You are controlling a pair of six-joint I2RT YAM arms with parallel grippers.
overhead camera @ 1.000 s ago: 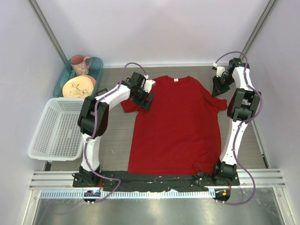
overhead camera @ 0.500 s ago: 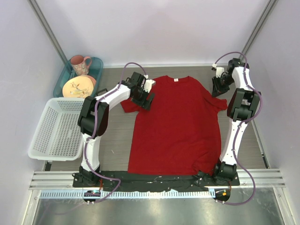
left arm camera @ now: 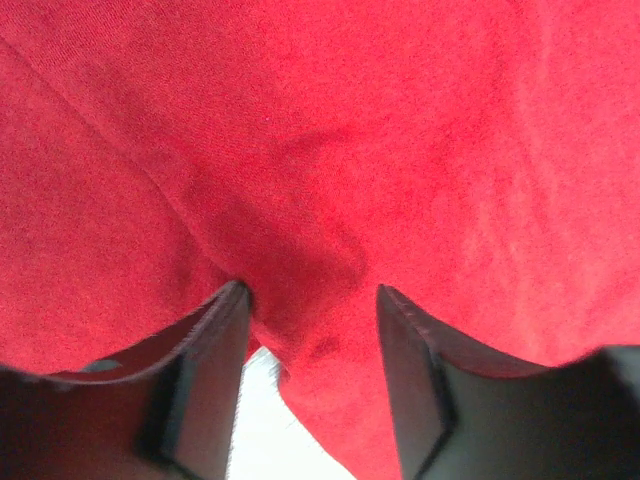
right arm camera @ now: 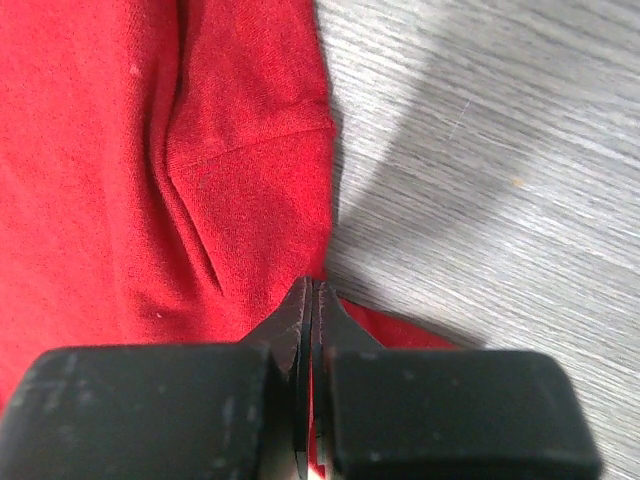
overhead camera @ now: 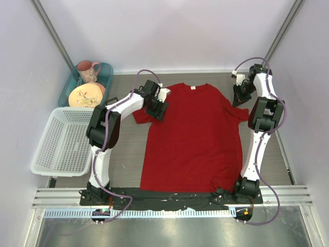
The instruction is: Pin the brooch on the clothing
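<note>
The clothing [overhead camera: 193, 136], a bright red T-shirt with a small white neck label, lies spread flat on the table. My left gripper [overhead camera: 157, 106] is on its left shoulder. In the left wrist view the left gripper [left arm camera: 310, 295] is open, its fingertips [left arm camera: 232, 300] pressed into the red cloth [left arm camera: 330, 150], which bunches between them. My right gripper [overhead camera: 239, 95] is at the right sleeve's edge. In the right wrist view the right gripper [right arm camera: 312, 287] is shut at the sleeve hem [right arm camera: 250, 200], with a red sliver between the jaws. The brooch is out of view.
A white mesh basket [overhead camera: 61, 141] stands at the left. Behind it, a teal tray [overhead camera: 105, 72] holds a pink mug [overhead camera: 88, 70] and a patterned plate [overhead camera: 85, 95]. Bare wood-grain table [right arm camera: 500, 150] lies right of the sleeve. Walls close in on both sides.
The right arm has stayed in place at the sleeve. The left gripper stays on the left shoulder with almost no movement.
</note>
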